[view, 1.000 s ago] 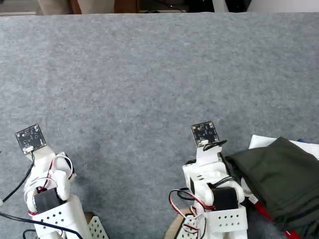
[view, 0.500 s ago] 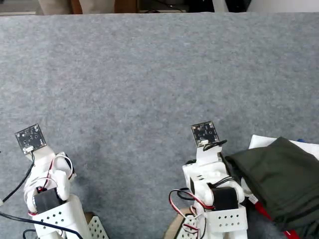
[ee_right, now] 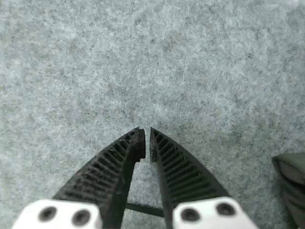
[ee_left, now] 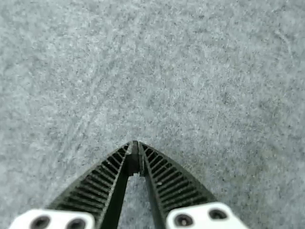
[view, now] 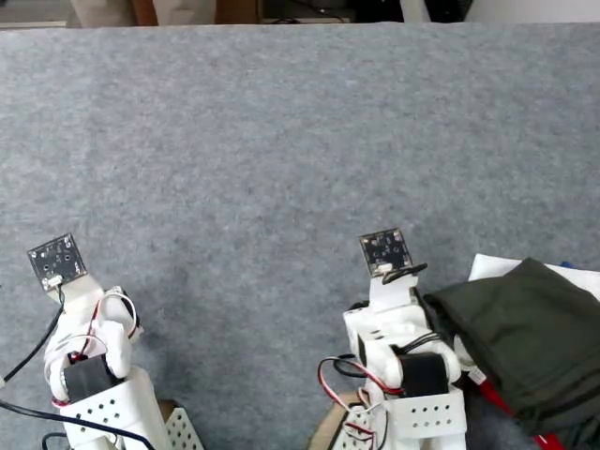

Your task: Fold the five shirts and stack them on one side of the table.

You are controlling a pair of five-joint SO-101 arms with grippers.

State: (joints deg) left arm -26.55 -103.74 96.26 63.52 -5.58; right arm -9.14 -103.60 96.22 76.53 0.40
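A stack of folded shirts (view: 530,337) lies at the table's near right edge, a dark green one on top with white and red layers showing beneath. A corner of the dark green shirt (ee_right: 291,171) also shows in the right wrist view. The right arm (view: 398,347) is drawn back beside the stack, its gripper (ee_right: 145,143) shut and holding nothing, over bare grey felt. The left arm (view: 84,347) is tucked at the near left, its gripper (ee_left: 134,157) shut on nothing above the felt.
The grey felt table (view: 300,141) stretches bare across the middle and far side. Chair or furniture legs (view: 187,9) stand beyond the far edge.
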